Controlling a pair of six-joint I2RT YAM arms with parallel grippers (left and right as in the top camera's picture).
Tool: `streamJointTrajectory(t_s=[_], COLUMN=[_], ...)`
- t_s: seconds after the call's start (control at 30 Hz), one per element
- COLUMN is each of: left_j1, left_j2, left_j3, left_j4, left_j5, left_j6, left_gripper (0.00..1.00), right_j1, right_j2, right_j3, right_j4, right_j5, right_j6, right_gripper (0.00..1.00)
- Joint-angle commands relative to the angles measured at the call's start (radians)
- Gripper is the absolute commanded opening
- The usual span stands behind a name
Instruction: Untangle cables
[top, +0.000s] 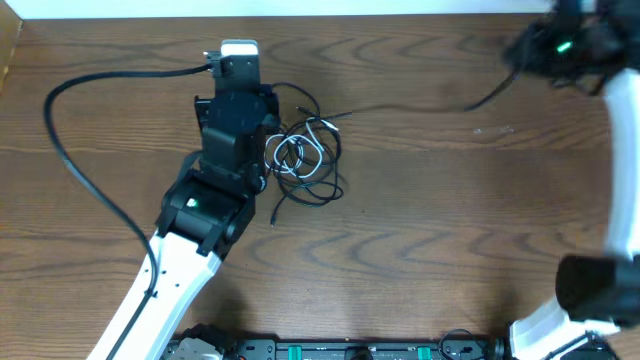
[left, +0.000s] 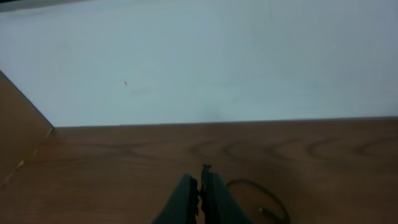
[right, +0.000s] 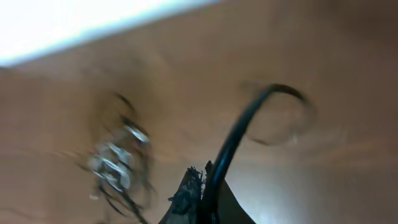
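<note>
Overhead view: light, floppy cables (top: 300, 155) knotted near the desk's (top: 450, 220) far edge, probably best gripped at loose loops; right pincer (right: 202, 180) pinches one, left pincer (left: 199, 182) closed.

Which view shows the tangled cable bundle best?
Overhead: the whole cable bundle lies sharp beside the left arm. Right wrist shows it blurred; left wrist catches only one black loop.

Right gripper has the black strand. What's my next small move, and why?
Probably ease the right gripper slightly farther from the bundle: it is shut on the black cable, which runs back into those tangled loops beside the left arm.
</note>
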Motion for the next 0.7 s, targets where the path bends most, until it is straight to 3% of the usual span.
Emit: streamJointTrajectory(t_s=[0.0, 0.3, 0.53, 0.67], left_j1=[0.0, 0.006, 0.014, 0.014], left_j2=[0.024, 0.029, 0.029, 0.029], left_j3=[0.014, 0.014, 0.014, 0.014], left_j4=[-0.019, -0.037, -0.065, -0.066], left_j5=[0.008, 0.001, 0.001, 0.002], left_j6=[-0.02, -0.023, -0.023, -0.023], left_gripper=[0.08, 0.08, 0.08, 0.08], right_j1=[-0.026, -0.214, -0.407, -0.432], right_j2=[-0.074, -0.167, -0.18, -0.144], right_j3=[0.147, 0.502, 0.526, 0.525], right_j4=[-0.003, 0.008, -0.036, -0.099], right_j5=[-0.062, -0.057, -0.061, -0.028], right_j6=[0.042, 0.134, 0.146, 0.087], right_gripper=[0.01, 0.01, 0.01, 0.01])
